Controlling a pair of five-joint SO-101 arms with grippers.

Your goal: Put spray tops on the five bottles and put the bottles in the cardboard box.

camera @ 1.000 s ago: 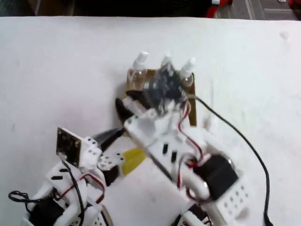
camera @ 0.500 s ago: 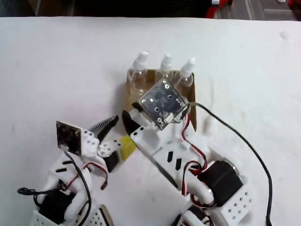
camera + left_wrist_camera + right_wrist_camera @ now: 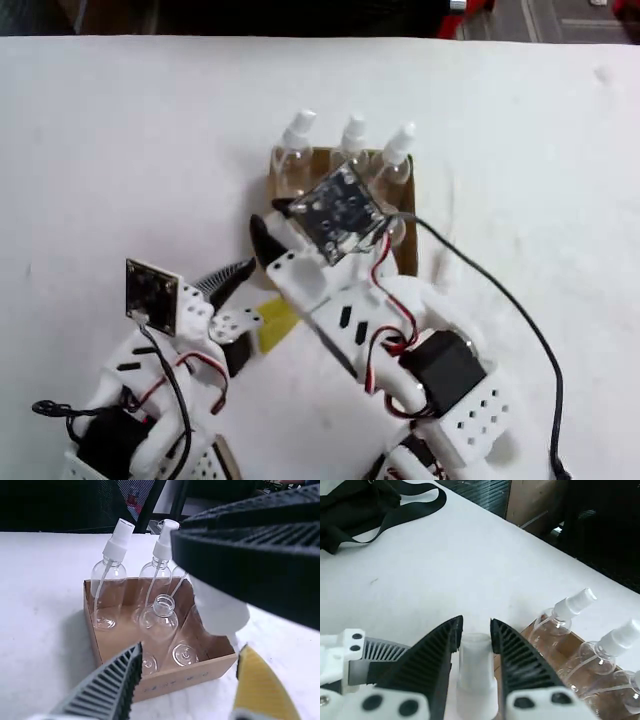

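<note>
The cardboard box (image 3: 410, 245) (image 3: 190, 677) holds several clear bottles. Three capped bottles (image 3: 297, 135) (image 3: 107, 575) line its far wall. One open-necked bottle (image 3: 161, 611) stands in the middle, and another bottle (image 3: 184, 647) beside it sits below my right gripper. My right gripper (image 3: 272, 225) (image 3: 476, 630) hangs over the box's left near part, shut on a white spray top (image 3: 476, 675) (image 3: 220, 611). My left gripper (image 3: 250, 298) (image 3: 185, 690) waits open just in front of the box, its black finger (image 3: 107, 692) and yellow finger (image 3: 257, 685) apart with nothing between them.
White tabletop (image 3: 120, 150) surrounds the box on every side. The right arm's cable (image 3: 510, 300) trails across the table to the right. A black strap (image 3: 380, 510) lies on the table farther off. Both arm bases crowd the near edge.
The right arm drew back from over the box, then shifted slightly left with the spray top. The left gripper shifted back a little toward the near edge.
</note>
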